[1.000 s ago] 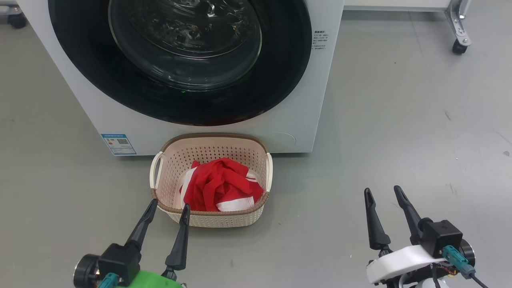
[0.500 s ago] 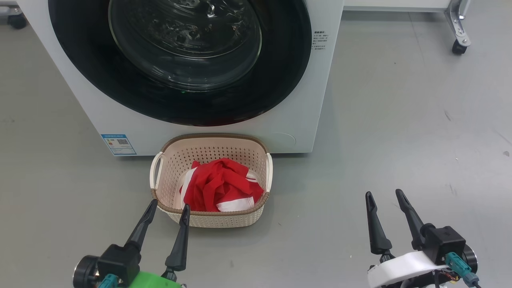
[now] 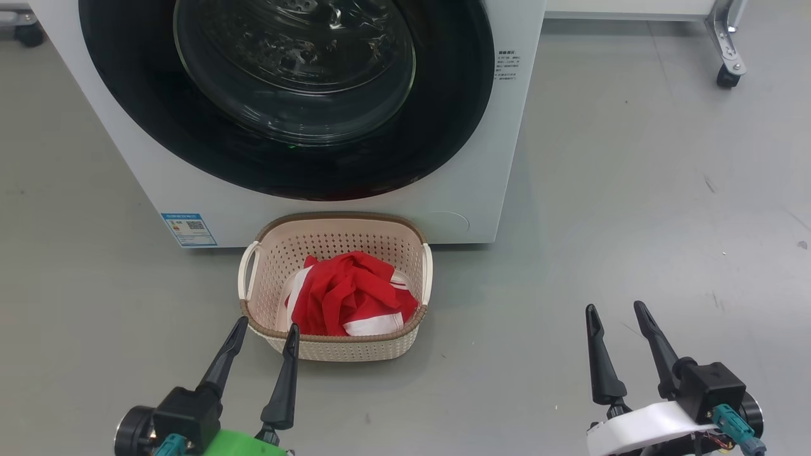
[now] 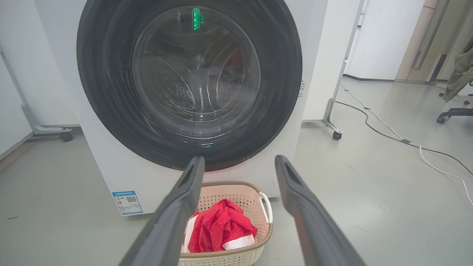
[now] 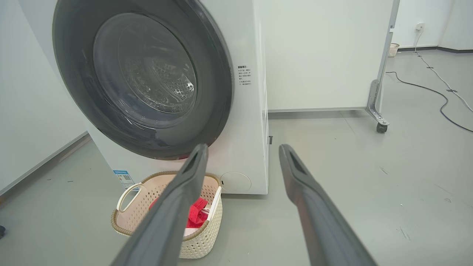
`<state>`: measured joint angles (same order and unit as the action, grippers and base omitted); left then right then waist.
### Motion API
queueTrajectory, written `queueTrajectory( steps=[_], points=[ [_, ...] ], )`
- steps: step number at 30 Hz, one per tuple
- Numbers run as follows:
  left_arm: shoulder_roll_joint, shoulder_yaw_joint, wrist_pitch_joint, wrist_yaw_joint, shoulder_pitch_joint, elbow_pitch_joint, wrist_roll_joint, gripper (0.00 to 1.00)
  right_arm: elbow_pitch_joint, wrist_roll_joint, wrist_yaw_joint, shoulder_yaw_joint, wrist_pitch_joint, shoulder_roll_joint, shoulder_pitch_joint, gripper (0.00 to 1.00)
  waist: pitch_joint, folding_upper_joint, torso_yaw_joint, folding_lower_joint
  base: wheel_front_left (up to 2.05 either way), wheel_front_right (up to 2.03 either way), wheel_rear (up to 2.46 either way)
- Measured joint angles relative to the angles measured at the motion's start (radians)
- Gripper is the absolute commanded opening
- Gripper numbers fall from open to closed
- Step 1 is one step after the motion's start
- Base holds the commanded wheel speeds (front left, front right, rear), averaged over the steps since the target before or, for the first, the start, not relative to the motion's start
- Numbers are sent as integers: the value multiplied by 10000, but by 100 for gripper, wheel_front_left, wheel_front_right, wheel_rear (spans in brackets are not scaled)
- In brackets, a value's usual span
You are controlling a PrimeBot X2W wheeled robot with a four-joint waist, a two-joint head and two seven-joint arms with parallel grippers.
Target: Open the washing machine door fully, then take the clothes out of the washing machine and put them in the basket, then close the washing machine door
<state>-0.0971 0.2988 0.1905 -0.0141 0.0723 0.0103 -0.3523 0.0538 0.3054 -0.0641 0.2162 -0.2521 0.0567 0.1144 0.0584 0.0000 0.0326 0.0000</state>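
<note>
We had eased our right gripper [image 3: 614, 306] back nearer, parted and empty. Our left gripper [image 3: 267, 323] stayed put, likewise.

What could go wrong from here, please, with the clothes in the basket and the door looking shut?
The left gripper, open, hangs close to the near rim of the basket; a forward move might nudge or tip it and spill the clothes. The washing machine door looks shut, yet its latch cannot be judged from these views, so it may swing open again.
</note>
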Motion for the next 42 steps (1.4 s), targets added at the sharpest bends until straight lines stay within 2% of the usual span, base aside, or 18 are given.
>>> queueTrajectory(
  steps=[2,3,8,19,26,42],
  points=[
    [0,-2,-44,-35,3,19,-4,100,-31,-2,0,-12,0,0,20,100,0,0,0,0,0,0,0],
    [6,-2,-44,-73,4,-2,-8,0,-17,2,2,-15,0,-2,24,0,-1,0,0,0,0,0,0],
    [127,75,-48,-73,128,-525,2,0,483,12,4,27,13,-15,151,0,0,0,0,0,0,0,0],
    [148,79,-44,15,323,-460,-715,0,324,740,105,102,13,-31,347,0,-35,0,-31,0,0,0,0],
    [173,-117,-144,33,322,-430,-1856,0,249,1841,211,-63,109,-73,386,0,-63,0,-52,0,0,0,0],
    [178,-589,-487,115,299,-606,-3653,0,290,3783,297,-506,548,-25,280,0,-130,0,-92,0,0,0,0]
  ],
)
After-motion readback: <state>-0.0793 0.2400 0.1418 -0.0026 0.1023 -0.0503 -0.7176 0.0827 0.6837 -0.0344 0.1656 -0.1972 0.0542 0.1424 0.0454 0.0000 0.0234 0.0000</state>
